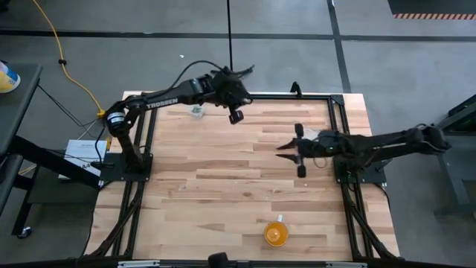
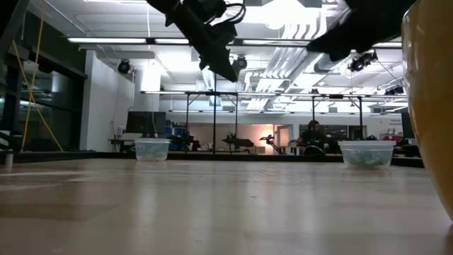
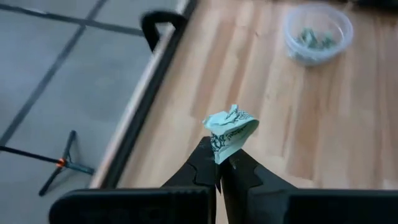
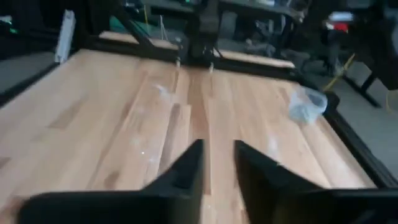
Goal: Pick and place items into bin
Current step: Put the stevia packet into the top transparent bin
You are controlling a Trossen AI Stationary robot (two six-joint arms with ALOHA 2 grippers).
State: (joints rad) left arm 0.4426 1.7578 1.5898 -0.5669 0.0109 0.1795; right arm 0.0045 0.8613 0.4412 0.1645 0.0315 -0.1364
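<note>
My left end effector [image 3: 217, 163] is pinched on one item [image 3: 229, 132], a crumpled pale green scrap. It juts past my fingertips, its longer side running roughly across them. I hold it clear of the worktop [image 3: 323, 124], likely to carry it to the clear cup [image 3: 318, 32] ahead, which already holds similar pieces. My right end effector [image 4: 217, 163] moves over mid-worktop, narrowly parted, holding nothing.
</note>
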